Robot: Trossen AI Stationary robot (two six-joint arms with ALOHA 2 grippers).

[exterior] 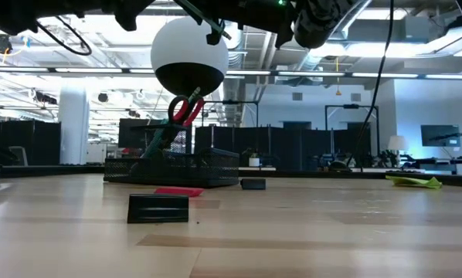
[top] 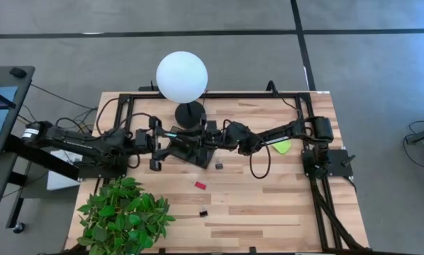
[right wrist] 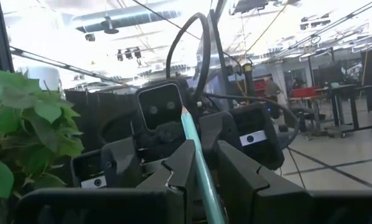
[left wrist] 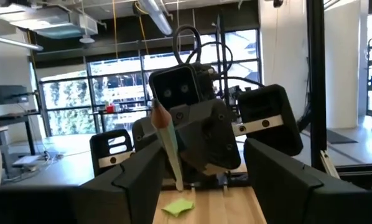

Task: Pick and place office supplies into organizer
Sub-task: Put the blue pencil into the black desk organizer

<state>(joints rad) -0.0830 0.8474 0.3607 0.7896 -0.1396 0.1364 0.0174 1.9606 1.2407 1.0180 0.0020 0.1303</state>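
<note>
Right gripper (right wrist: 201, 165) pinches the pencil (right wrist: 198, 155); left gripper (left wrist: 201, 177) is spread. A tilted release risks missing the organizer (exterior: 173, 166).

no readable text, no labels, brands, numbers or signs legible in any view

The organizer (top: 198, 150) sits near the table's (top: 283, 212) middle, just at six o'clock of the lamp base (top: 189, 113). Scissors (exterior: 183, 110) stand upright in it. A small clip (top: 218, 166) lies just at its four o'clock; the flat block (top: 200, 185) lies farther toward six, and another clip (top: 203, 212) beyond that. The sticky-note pad (top: 282, 146) lies at three o'clock, well apart. The plant (top: 123, 216) fills the seven o'clock corner. A pencil (right wrist: 198, 162) appears to hang above the organizer.
</note>
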